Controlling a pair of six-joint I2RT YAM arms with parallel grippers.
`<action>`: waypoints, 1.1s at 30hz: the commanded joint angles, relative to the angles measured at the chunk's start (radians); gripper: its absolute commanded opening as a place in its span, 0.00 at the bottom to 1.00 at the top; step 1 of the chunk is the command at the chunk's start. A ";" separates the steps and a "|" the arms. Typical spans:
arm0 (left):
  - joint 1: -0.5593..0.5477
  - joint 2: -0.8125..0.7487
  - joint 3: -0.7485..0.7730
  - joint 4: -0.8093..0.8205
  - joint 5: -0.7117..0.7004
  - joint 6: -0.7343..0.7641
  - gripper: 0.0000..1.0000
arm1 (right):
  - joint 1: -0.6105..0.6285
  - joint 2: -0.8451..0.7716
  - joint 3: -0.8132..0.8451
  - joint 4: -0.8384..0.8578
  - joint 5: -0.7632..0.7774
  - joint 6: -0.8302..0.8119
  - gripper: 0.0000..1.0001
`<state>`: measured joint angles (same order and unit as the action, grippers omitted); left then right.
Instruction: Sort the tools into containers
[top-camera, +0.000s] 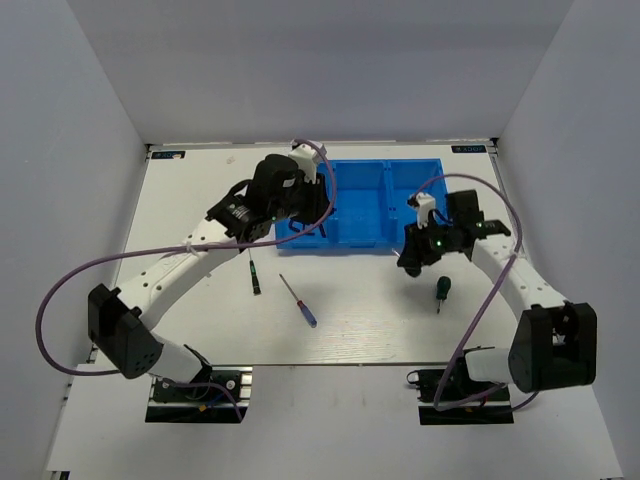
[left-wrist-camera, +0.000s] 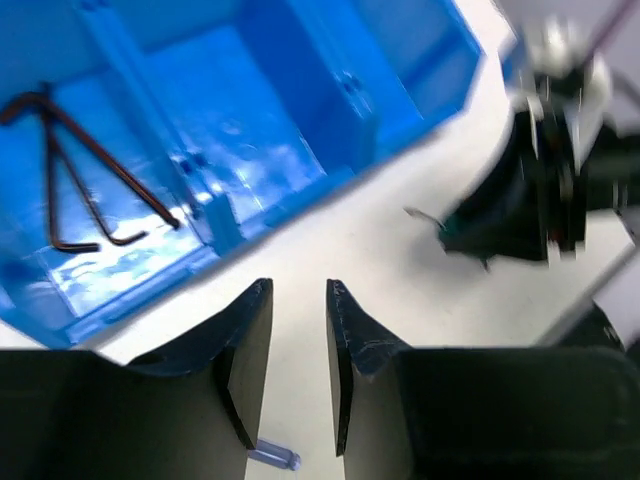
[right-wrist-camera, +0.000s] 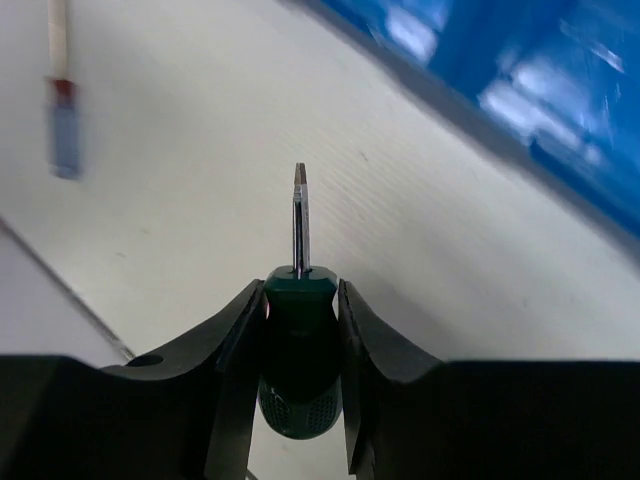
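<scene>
green screwdriver (right-wrist-camera: 300, 350): over the bench (top-camera: 380, 325), outside the tray (top-camera: 362, 205) and near its right end, with its handle between the fingers of the right tool (right-wrist-camera: 300, 285).
right tool: clenched on the green screwdriver, one finger against each side of the handle.
long axis, right wrist view: in line with the fingers. The butt end faces the camera, and the shaft and flat tip point straight away, toward the bench in front of the tray's wall.
long axis, top view: the handle shows just nearer than the tool's body, and the thin shaft points toward the tray. Whether the tip touches the bench I cannot tell.
left tool (left-wrist-camera: 299, 288): released, fingers a little apart with nothing between them, at the near wall of the tray's left compartment.
hex keys (left-wrist-camera: 110, 160): a few dark L-shaped keys lie crossed in the left compartment. Only the left wrist view shows them clearly; from above, the left arm covers part of that spot.
blue screwdriver (top-camera: 300, 302): flat on the bench near the middle, slanted, handle toward the near right and shaft toward the far left. It is a blur at the left edge of the right wrist view.
small dark screwdriver (top-camera: 254, 276): on the bench left of the blue screwdriver, apart from the tray, long axis nearly far to near. Only the top view shows it.
</scene>
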<state>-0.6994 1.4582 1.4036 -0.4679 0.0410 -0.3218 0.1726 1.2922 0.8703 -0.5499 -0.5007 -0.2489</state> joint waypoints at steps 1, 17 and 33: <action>-0.014 -0.051 -0.080 0.063 0.155 0.018 0.38 | 0.013 0.050 0.176 -0.020 -0.212 0.051 0.00; -0.316 0.206 -0.037 0.112 0.073 -0.098 0.62 | 0.119 0.613 0.895 0.070 0.056 0.294 0.66; -0.477 0.851 0.695 -0.042 -0.136 -0.091 0.74 | -0.408 0.124 0.437 -0.099 0.432 0.257 0.64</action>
<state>-1.1316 2.2059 1.8919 -0.3691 -0.0204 -0.4393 -0.1989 1.4563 1.3643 -0.6067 -0.0383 0.0185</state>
